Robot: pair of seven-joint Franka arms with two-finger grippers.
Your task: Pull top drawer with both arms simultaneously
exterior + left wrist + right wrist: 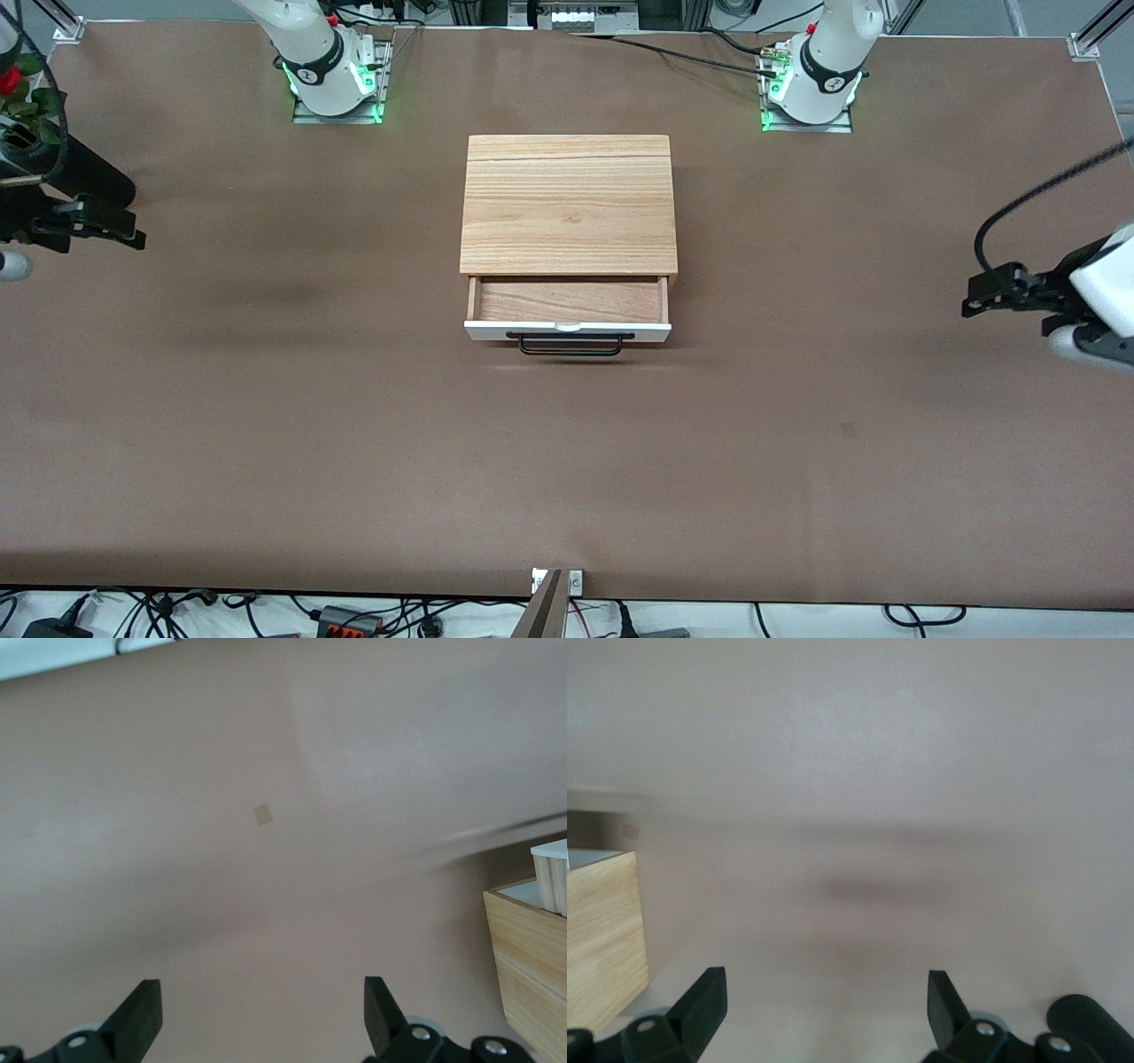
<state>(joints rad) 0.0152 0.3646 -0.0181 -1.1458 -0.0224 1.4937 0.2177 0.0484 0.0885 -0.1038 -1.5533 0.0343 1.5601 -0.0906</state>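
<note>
The top drawer [496, 331] of the small cabinet [567, 204] stands partly pulled out toward the front camera. It shows its reddish-brown inside [567, 301], and nothing grips its black bar handle [571, 344]. My left gripper [972, 299] is open and empty, up over the table near the left arm's end, well clear of the cabinet. My right gripper [137, 236] is open and empty over the right arm's end. The left wrist view shows open fingers [142, 1014] and a cabinet corner [532, 939]. The right wrist view shows open fingers [704, 1001] and the cabinet's side [602, 930].
The brown table [266, 425] spreads wide around the cabinet. A small darker patch [849, 430] lies on it toward the left arm's end and also shows in the left wrist view [262, 814]. A red rose with leaves [13, 89] stands at the right arm's end.
</note>
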